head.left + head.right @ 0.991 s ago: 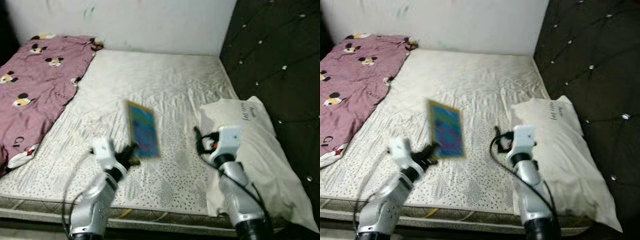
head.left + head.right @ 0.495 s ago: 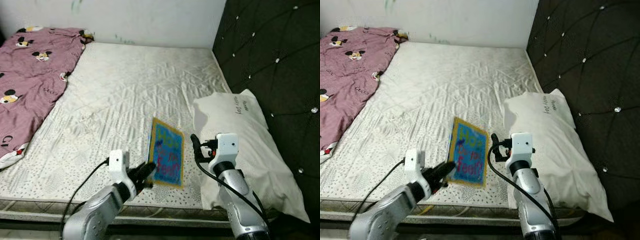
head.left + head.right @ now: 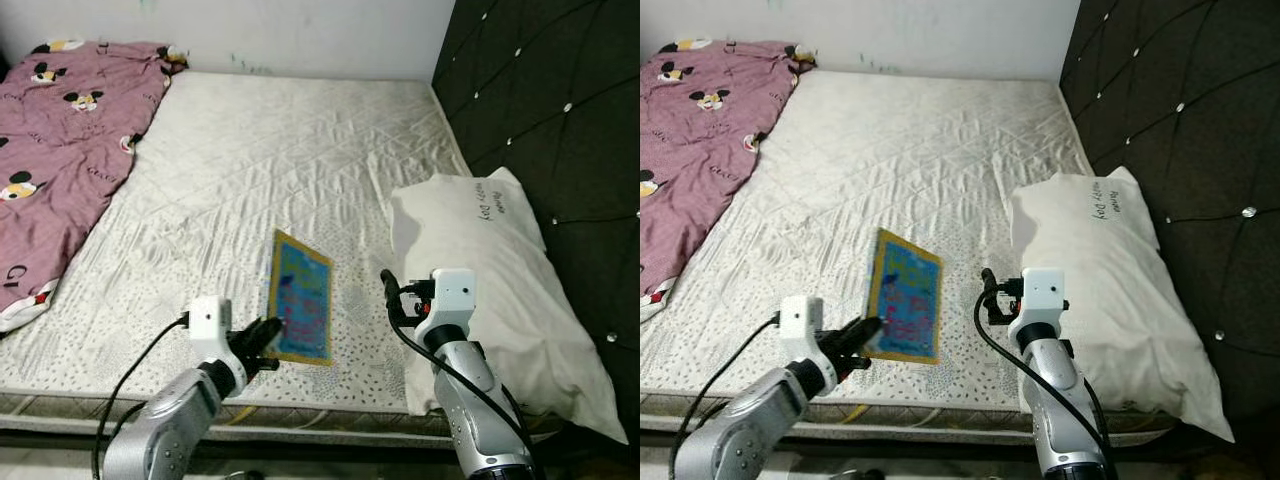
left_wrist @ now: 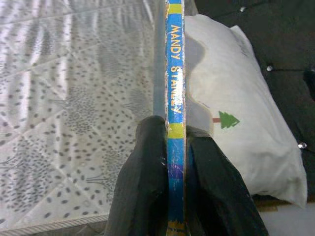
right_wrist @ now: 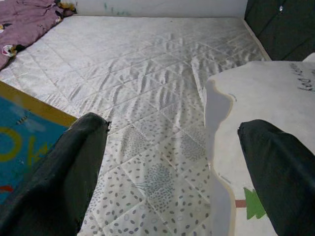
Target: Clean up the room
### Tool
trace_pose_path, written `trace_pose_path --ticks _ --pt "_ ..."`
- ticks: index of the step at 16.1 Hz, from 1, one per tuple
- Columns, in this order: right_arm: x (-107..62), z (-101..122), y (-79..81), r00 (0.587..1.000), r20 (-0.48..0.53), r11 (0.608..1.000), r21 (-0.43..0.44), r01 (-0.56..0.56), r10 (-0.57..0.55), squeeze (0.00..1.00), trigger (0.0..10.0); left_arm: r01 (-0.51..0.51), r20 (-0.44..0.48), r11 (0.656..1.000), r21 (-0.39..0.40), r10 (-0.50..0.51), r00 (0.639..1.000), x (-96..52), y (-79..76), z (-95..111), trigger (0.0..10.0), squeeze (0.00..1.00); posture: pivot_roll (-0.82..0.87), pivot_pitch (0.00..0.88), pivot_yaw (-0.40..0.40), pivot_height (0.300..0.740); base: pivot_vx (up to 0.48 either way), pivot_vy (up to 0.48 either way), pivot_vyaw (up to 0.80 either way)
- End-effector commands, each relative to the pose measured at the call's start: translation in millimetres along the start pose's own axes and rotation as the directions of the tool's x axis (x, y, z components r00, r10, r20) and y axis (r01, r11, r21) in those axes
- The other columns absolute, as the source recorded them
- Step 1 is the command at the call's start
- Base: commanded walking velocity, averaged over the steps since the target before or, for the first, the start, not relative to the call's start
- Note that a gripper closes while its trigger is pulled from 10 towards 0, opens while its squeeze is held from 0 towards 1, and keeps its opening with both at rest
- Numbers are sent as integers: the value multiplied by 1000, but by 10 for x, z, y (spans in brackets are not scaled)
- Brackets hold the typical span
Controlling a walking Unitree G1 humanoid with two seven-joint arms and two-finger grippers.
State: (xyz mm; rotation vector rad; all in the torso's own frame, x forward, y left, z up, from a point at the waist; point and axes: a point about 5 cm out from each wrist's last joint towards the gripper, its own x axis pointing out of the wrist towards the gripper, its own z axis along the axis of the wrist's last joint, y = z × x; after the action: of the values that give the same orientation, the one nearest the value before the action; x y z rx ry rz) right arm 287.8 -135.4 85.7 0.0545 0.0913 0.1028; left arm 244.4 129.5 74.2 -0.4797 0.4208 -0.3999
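Holding a thin blue book point(image 3: 301, 297) upright by its spine near the lower end, the left gripper point(image 3: 262, 340) has both fingers point(image 4: 142, 182) pressed against the covers; the spine reads "MANDY STANLEY". Book sits above the mattress point(image 3: 300, 160) near its front edge, at about 6 o'clock in the head view. Right gripper point(image 3: 392, 295) hovers at 3 o'clock of the book, fingers point(image 5: 78, 172) spread wide apart, nothing between them. White pillow point(image 3: 490, 280) lies at 3 o'clock against the dark padded headboard point(image 3: 560, 90). Pink cartoon-print blanket point(image 3: 60, 130) lies at 10 o'clock.
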Motion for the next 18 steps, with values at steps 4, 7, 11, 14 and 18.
trace_pose_path --ticks 4,7,11,14,18 --pt "8 -2 -1 1000 -6 1000 18 10 -10 0 10000 -75 129 997 37 70 989 34 23 199 10000 0 -3 126 -19 740 0 0 0" --pt "25 3 5 1000 -5 1000 21 9 -9 0 10000 -113 156 993 37 106 982 36 72 235 10000 0 -2 123 -17 740 0 0 0" --pt "45 14 23 1000 -2 1000 23 -4 4 0 10000 -142 178 988 55 130 975 53 101 258 10000 0 -3 124 -16 740 0 0 0" --pt "43 22 21 1000 1 1000 24 -9 9 0 10000 -165 188 985 56 152 970 27 141 240 10000 0 -5 127 -17 703 0 0 0" --pt "45 38 10 1000 10 1000 25 -1 1 0 10000 -181 248 981 67 160 956 9 138 312 10000 0 -6 129 -17 662 0 0 0"
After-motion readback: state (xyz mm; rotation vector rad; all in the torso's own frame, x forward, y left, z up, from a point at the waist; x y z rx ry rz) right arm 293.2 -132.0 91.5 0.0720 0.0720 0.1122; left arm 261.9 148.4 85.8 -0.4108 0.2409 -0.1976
